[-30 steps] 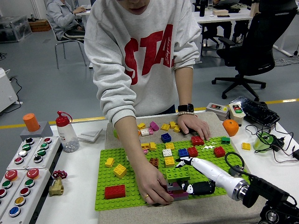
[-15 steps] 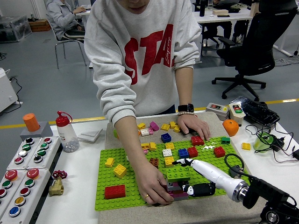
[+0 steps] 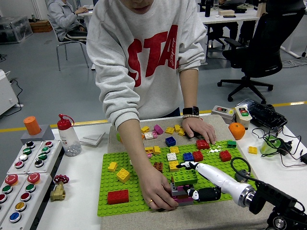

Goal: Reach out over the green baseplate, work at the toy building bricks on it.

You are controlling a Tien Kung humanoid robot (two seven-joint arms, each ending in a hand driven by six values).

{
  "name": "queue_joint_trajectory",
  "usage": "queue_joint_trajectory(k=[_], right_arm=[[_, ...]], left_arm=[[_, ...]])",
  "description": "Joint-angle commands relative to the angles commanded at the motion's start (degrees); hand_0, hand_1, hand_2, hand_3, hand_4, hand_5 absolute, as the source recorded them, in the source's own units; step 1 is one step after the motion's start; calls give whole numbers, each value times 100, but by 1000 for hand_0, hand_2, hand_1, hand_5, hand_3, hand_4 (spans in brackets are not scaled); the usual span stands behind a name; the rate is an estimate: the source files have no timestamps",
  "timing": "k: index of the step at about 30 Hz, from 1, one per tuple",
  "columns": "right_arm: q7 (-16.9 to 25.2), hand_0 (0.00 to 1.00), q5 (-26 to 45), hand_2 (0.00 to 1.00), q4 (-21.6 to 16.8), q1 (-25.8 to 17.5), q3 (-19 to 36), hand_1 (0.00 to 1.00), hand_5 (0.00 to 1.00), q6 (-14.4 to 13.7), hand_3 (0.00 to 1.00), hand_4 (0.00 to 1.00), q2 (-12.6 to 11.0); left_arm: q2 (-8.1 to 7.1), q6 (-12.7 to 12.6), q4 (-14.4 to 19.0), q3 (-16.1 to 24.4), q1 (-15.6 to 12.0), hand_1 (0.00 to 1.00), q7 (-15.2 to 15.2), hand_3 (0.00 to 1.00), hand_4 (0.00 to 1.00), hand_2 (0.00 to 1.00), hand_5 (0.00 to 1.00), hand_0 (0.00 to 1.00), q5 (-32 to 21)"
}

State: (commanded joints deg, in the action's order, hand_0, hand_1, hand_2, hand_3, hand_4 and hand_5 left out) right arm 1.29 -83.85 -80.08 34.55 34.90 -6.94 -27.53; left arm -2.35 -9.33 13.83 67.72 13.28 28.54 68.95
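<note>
1. Baseplate (image 3: 111, 191): lime green, studded.
2. Bricks: large red (image 3: 118, 196), yellow (image 3: 123, 175), blue (image 3: 170, 141), green (image 3: 184, 178) stacked over pink/grey.
3. Right hand (image 3: 201, 181): white and black fingers.
4. Person's sweatshirt (image 3: 144, 52): grey, red lettering.
5. Table (image 3: 81, 201): white.

Red letters "STA" show on the person's grey sweatshirt (image 3: 144, 52)

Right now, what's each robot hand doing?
Left: not in view.
Right hand: closed on the green brick atop the small stack; a person's hand steadies its base.

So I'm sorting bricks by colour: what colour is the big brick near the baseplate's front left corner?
Red, clearest in the head view.
</note>
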Motion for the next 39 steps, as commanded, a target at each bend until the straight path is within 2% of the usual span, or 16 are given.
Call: queue_joint_trajectory(k=[8,9,14,15,26,32,38,39], right_arm=[[46,998,-8,964,-40,-8,-17,906,181,10,879,551,7],[62,998,-7,993,-48,-9,-17,917,188,4,927,590,5],[134,998,-23,993,-75,-11,-1,917,188,-1,927,590,1],[151,998,-29,998,-80,-11,2,926,190,-8,960,625,2],[258,998,-81,998,-140,-22,69,929,194,-107,969,642,-23],[269,998,-167,998,-331,-73,179,932,200,-125,979,660,-76],[279,998,-335,998,-731,-182,380,934,204,-254,982,664,-203],[284,992,-372,985,-805,-201,415,923,214,-309,958,618,-228]], left_arm=[[0,4,1,0,-2,598,2,410,309,603,940,630,13],[0,4,0,-2,-2,598,0,410,309,603,941,630,10],[0,4,-1,-7,0,598,-7,410,309,603,941,630,4],[0,4,-2,-6,0,598,-7,409,309,603,941,630,5],[-4,4,-3,-10,3,598,-12,410,309,603,941,628,12],[-9,2,-5,-5,9,598,-13,409,309,603,942,629,16],[-11,1,-7,0,5,598,-6,409,309,603,942,628,17],[-11,1,-7,1,5,598,-4,410,309,603,941,629,16]])
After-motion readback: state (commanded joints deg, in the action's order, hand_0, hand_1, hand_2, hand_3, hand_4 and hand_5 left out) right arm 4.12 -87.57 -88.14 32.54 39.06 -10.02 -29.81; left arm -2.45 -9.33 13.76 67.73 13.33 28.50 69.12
